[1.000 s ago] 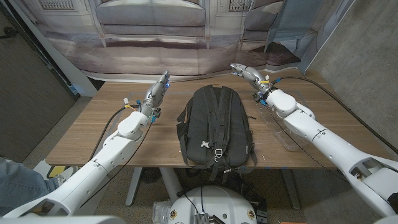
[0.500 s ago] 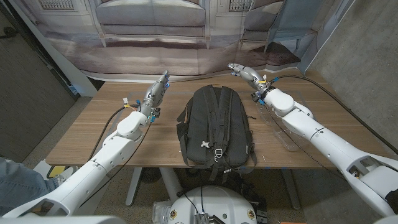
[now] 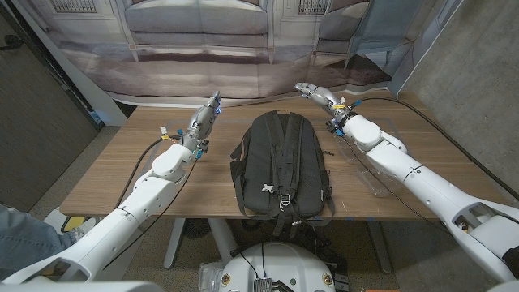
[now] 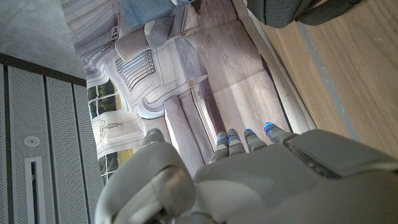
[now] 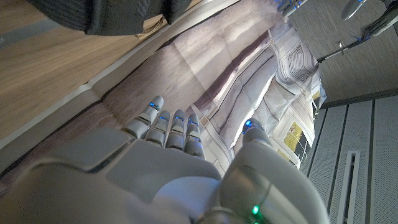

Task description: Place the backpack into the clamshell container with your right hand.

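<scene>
Your black backpack (image 3: 280,166) is lying flat on the wooden worktop (image 3: 105,174), in the centre of the head view, straps facing up. Its top is pointing toward the upper part of the frame, and its lower end is reaching the near edge of the worktop at the bottom middle.

A clear plastic container (image 3: 366,172) is sitting to the right of the backpack, partly under your right forearm. It is hard to make out, and you cannot tell whether its lid is standing open.

Your right hand (image 3: 317,94) is hovering in the upper right of centre, just above and right of the backpack's top, apart from it. Its fingers (image 5: 163,124) are stretching out straight and close together, gripping nothing. In the right wrist view, a dark corner of the backpack (image 5: 118,15) is showing at the upper left, well clear of the fingertips.

Your left hand (image 3: 207,118) is sitting upper left of centre, beside the backpack's left edge and not touching it. Its fingers (image 4: 249,140) are likewise reaching out straight, holding nothing. The backpack (image 4: 298,11) is showing in the upper right corner of the left wrist view.

A printed backdrop (image 3: 203,49) is hanging behind the worktop across the top of the frame.
</scene>
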Action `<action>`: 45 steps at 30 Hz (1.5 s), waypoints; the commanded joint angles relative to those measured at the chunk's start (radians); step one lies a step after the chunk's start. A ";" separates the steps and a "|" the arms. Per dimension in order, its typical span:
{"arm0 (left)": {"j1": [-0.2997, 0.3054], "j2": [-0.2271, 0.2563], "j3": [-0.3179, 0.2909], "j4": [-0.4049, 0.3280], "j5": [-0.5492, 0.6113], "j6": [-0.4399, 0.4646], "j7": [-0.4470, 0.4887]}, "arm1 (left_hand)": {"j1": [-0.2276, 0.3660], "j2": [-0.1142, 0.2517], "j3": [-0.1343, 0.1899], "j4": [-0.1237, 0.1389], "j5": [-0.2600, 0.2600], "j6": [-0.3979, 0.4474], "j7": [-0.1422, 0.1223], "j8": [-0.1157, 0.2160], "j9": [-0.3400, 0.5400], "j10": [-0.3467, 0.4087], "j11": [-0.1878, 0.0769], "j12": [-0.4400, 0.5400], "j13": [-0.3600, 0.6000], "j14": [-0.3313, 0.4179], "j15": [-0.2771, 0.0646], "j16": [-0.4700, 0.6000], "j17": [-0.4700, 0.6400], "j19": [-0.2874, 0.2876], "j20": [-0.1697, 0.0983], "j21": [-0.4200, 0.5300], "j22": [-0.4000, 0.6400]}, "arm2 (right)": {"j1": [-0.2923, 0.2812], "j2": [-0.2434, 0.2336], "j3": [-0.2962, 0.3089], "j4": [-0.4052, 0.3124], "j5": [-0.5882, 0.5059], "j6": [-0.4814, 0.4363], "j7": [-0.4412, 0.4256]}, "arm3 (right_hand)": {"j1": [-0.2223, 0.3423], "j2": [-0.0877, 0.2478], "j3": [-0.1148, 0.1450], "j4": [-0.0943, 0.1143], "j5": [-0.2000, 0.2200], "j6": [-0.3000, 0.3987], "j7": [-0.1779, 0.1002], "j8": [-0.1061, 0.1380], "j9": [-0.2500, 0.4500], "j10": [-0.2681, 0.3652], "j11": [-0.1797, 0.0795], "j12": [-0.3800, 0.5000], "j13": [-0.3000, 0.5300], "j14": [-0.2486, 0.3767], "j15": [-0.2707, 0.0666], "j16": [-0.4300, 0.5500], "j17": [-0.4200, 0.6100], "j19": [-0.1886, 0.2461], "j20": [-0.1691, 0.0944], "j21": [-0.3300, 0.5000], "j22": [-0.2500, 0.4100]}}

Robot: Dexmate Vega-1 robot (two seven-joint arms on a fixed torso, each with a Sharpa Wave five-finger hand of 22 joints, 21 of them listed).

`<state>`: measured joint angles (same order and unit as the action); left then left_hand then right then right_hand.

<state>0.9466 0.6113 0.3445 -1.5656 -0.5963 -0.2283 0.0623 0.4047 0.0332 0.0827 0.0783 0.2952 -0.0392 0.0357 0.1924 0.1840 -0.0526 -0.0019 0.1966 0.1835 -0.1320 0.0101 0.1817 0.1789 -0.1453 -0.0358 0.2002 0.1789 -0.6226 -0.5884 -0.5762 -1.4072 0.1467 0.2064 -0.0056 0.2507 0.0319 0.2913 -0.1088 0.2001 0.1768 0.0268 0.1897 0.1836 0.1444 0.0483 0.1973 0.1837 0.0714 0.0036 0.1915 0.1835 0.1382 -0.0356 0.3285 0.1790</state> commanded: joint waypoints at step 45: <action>-0.026 0.000 0.004 0.036 -0.005 0.007 -0.021 | 0.007 0.011 -0.013 -0.003 -0.007 0.012 0.009 0.004 0.001 0.009 0.000 0.007 0.002 0.027 0.010 0.011 0.005 0.029 -0.022 0.014 0.006 | 0.104 0.021 -0.104 -0.014 -0.228 -0.152 -0.057 | 0.023 0.004 -0.004 -0.013 -0.008 -0.008 -0.001 0.002 0.005 -0.005 0.006 0.008 0.002 -0.002 0.006 0.001 0.006 -0.005 -0.025 -0.019 0.006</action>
<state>0.9321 0.6195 0.3462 -1.5518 -0.5941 -0.2160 0.0528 0.4087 0.0372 0.0757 0.0712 0.2870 -0.0338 0.0410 0.1924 0.1837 -0.0472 0.0034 0.1966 0.1835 -0.1087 0.0224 0.1891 0.1789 -0.1163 -0.0357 0.2079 0.1789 -0.5531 -0.5812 -0.6499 -1.4465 -0.0310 0.0764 -0.0558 0.2655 0.0329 0.2843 -0.1157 0.1922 0.1732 0.0305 0.1897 0.1836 0.1389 0.0538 0.1974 0.1835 0.0677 0.0073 0.1915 0.1835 0.1346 -0.0394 0.3135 0.1790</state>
